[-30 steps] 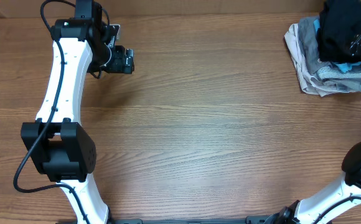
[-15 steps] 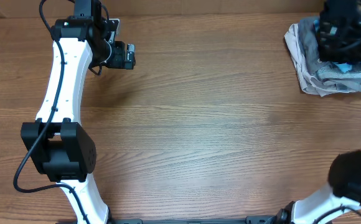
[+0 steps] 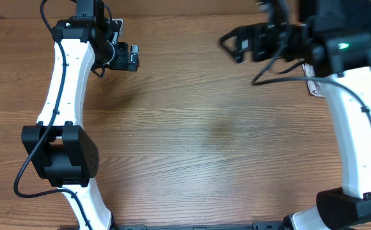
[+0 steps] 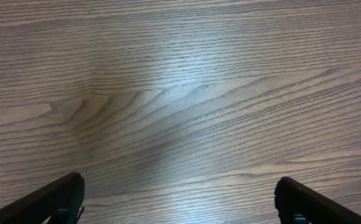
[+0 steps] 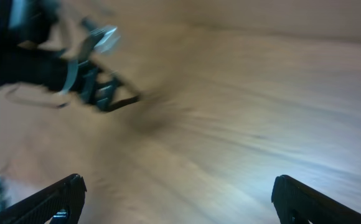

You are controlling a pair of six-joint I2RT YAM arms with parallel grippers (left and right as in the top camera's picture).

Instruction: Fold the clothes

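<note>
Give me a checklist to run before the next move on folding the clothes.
1. Left end effector open and empty: ok.
2. Right end effector open and empty: ok.
3. Black shirt located: cannot tell; the right arm covers most of the pile.
4. Table middle free for spreading: ok.
5. Right wrist view sharp: not ok, blurred.
</note>
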